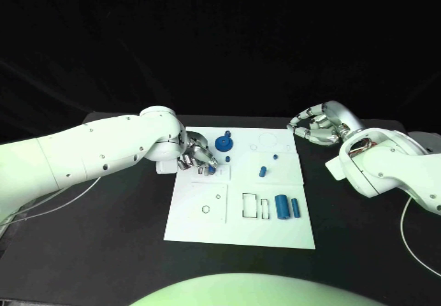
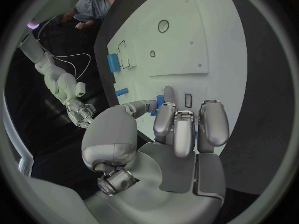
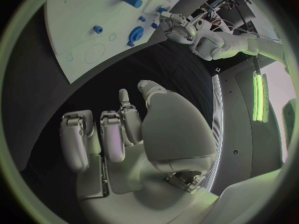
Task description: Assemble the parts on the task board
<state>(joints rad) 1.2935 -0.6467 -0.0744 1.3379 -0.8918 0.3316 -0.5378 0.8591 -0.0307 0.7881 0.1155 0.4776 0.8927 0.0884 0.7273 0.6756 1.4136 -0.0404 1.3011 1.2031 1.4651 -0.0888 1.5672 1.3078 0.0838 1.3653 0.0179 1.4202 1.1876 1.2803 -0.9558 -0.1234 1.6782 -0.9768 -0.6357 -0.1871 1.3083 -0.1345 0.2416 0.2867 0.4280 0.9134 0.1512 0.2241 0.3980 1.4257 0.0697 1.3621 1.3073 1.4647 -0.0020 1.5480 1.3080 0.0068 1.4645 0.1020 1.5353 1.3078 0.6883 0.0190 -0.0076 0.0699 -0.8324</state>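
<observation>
The white task board lies in the middle of the black table. My left hand hovers over the board's far left corner and pinches a small blue part between thumb and a finger; the same part shows just under the fingertips in the head view. A blue gear-like part stands beside that hand. A small blue peg and a blue stub sit mid-board. Two blue cylinders lie at the right. My right hand hangs off the board's far right corner, fingers curled in, holding nothing.
Outlined slots and small holes mark the board's near half. In the right wrist view the board lies beyond my right hand, with black table in between. Cables trail off the table's left and right sides.
</observation>
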